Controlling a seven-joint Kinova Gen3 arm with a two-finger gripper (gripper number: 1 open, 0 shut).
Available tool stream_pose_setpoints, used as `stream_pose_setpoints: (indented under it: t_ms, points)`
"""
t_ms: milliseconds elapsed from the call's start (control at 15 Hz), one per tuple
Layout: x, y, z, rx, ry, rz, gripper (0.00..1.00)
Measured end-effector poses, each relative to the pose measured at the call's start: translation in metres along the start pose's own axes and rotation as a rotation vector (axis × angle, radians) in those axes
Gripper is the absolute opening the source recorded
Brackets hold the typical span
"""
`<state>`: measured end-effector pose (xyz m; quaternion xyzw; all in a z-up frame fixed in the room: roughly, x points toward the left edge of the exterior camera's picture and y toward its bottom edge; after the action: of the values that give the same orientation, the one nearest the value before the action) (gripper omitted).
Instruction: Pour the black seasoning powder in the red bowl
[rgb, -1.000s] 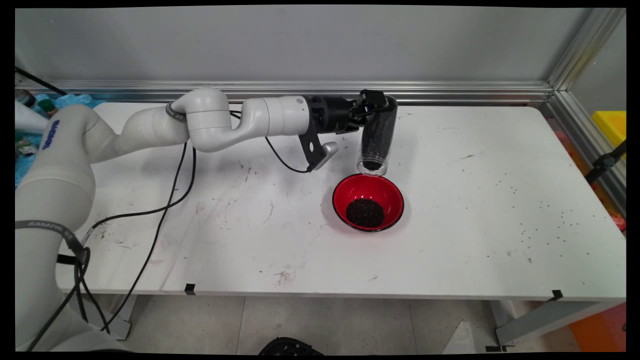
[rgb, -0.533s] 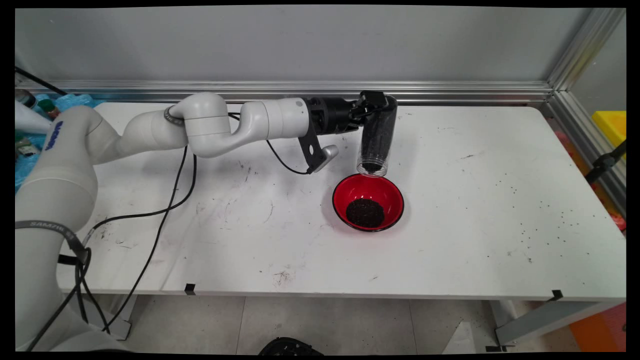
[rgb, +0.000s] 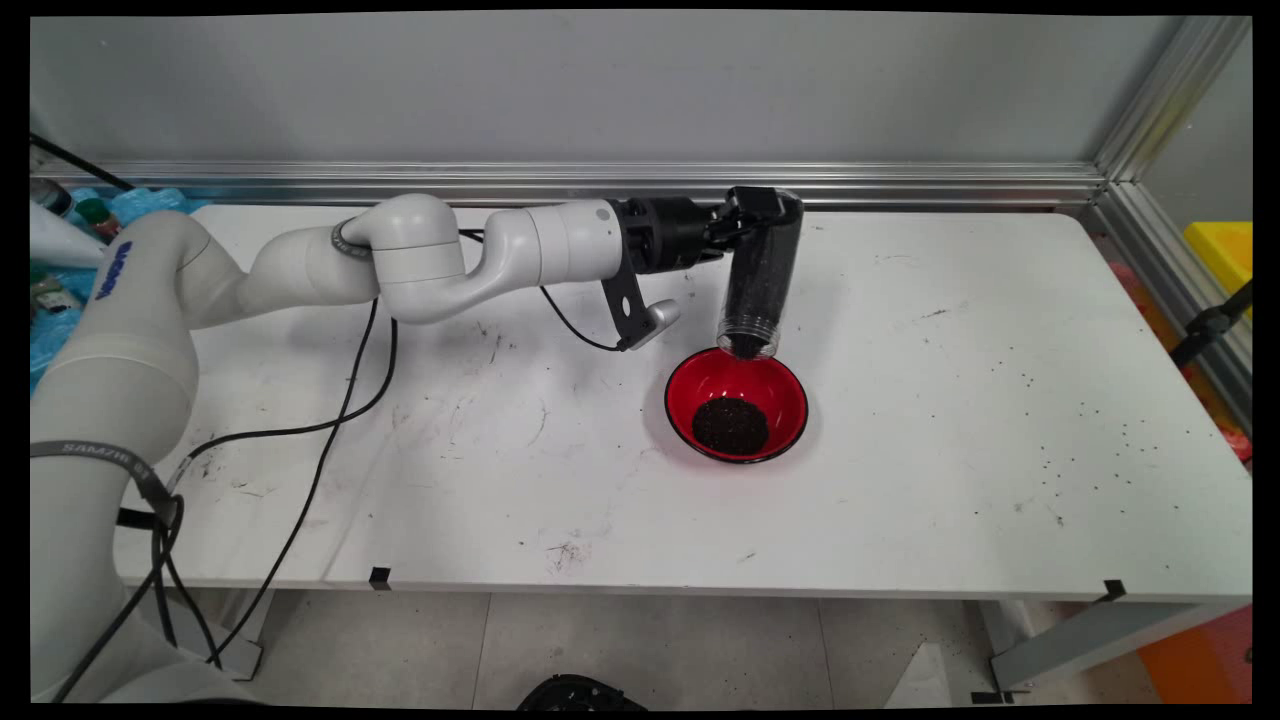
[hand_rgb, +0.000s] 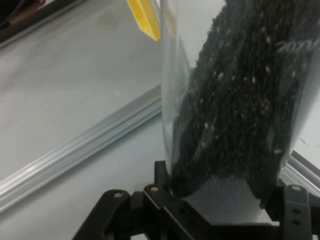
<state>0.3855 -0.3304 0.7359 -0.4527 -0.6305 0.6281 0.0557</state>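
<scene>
The end effector (rgb: 752, 208) is gripping a clear jar (rgb: 761, 275) of dark grains, tipped mouth-down just above the far rim of the red bowl (rgb: 737, 404) on the bench (rgb: 950, 420); keeping that mouth inside the rim looks wise.

A bowl (rgb: 737, 404) sits mid-desk (rgb: 950, 450) with seeds (rgb: 731, 425) in it; an upended jar (rgb: 759, 275) hangs just above its far rim.
</scene>
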Motion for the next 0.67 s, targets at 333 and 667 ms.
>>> stream_pose_setpoints:
  t_ms: [333, 667]
  points:
    - [0.002, 0.001, 0.005, 0.026, 0.005, 0.050, 0.00]
    - [0.003, 0.002, 0.012, 0.053, 0.011, 0.093, 0.00]
